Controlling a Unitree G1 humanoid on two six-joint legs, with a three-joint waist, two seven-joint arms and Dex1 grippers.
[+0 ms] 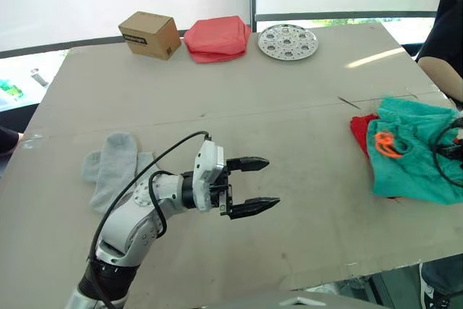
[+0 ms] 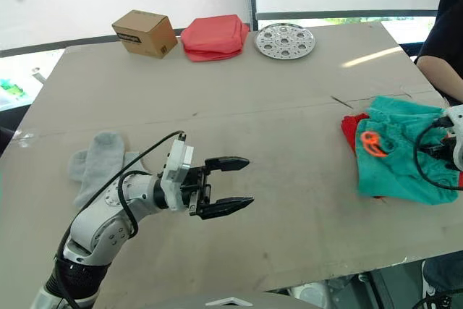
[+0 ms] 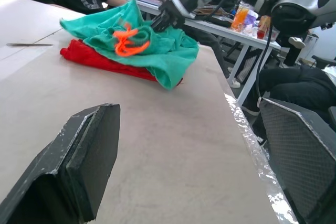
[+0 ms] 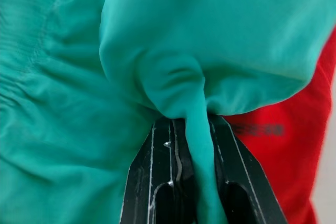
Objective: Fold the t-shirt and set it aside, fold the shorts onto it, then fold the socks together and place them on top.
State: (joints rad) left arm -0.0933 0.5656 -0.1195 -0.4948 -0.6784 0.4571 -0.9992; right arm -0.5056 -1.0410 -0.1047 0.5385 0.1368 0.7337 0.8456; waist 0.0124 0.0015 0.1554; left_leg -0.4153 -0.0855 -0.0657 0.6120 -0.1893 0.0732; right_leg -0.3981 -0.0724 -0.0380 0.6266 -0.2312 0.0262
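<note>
Teal shorts hide most of t-shirt.

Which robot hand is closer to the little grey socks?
The left. The left gripper hovers open just beside the light grey ankle socks, while the right gripper is far across the table, shut on the teal-green fabric shorts.

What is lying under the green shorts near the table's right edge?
The red t-shirt lies under the shorts; a red strip shows along their left and lower edges. The rest is covered, so its fold cannot be judged. The right pincer is pinching a fold of the shorts.
</note>
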